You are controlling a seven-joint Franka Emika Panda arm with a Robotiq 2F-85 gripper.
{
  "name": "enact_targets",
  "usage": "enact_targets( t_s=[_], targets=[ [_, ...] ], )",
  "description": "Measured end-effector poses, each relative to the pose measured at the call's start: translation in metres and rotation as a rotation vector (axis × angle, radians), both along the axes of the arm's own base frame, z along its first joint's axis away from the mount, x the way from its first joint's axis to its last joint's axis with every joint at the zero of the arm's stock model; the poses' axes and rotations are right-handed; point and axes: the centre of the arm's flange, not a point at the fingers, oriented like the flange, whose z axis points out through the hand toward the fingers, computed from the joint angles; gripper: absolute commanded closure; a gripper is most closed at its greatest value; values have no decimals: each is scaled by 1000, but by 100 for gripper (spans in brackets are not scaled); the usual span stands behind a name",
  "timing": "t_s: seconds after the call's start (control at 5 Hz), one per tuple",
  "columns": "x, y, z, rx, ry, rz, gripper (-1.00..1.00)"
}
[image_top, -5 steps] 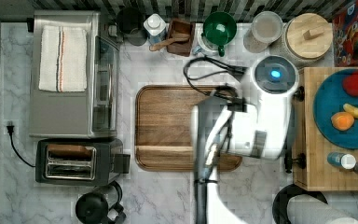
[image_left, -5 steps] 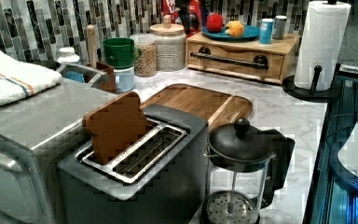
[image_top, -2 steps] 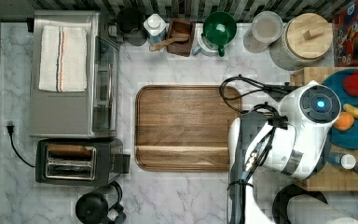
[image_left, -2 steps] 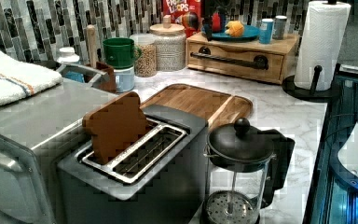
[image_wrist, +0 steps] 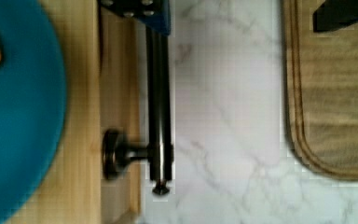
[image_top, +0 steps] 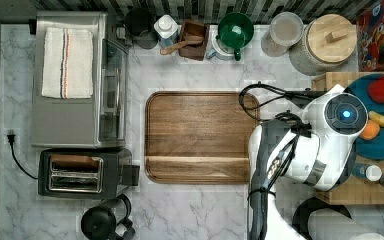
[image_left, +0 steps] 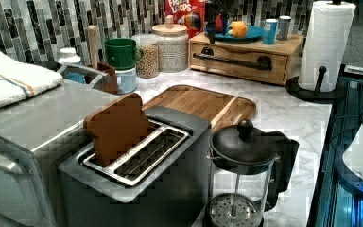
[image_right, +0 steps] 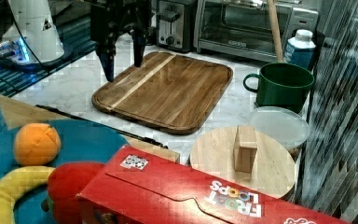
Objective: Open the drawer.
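Observation:
The drawer (image_left: 246,70) is a light wood box front at the back of the counter in the left view, and it looks pushed in. Its black bar handle (image_left: 231,60) runs across the front on round posts. My gripper (image_right: 123,60) hangs open, its two dark fingers spread wide. In the wrist view the handle (image_wrist: 160,93) lies just under one finger (image_wrist: 137,8), and the other finger (image_wrist: 342,14) is far off over the walnut tray (image_wrist: 335,93). The handle's end and one post (image_wrist: 116,153) stand outside the gap between the fingers. My arm (image_top: 325,140) covers the box in the top view.
A blue plate (image_top: 380,142) with fruit rests on top of the drawer box. A paper towel roll (image_left: 325,42) stands to the box's right in the left view. The walnut tray (image_top: 200,135) lies mid-counter; a jar (image_top: 325,42), green mug (image_right: 282,84) and cereal box (image_right: 205,191) line the back wall.
My arm has swung toward the top view's right, off the walnut tray and over the wooden drawer box.

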Motion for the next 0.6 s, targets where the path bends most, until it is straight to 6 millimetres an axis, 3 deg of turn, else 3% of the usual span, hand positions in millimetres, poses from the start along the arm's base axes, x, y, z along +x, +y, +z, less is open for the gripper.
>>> enact_targets(
  t_s=[0.2, 0.6],
  targets=[
    [3, -4, -1, -13, -16, 89, -100],
    [2, -28, -37, -25, -9, 108, -100]
  ],
)
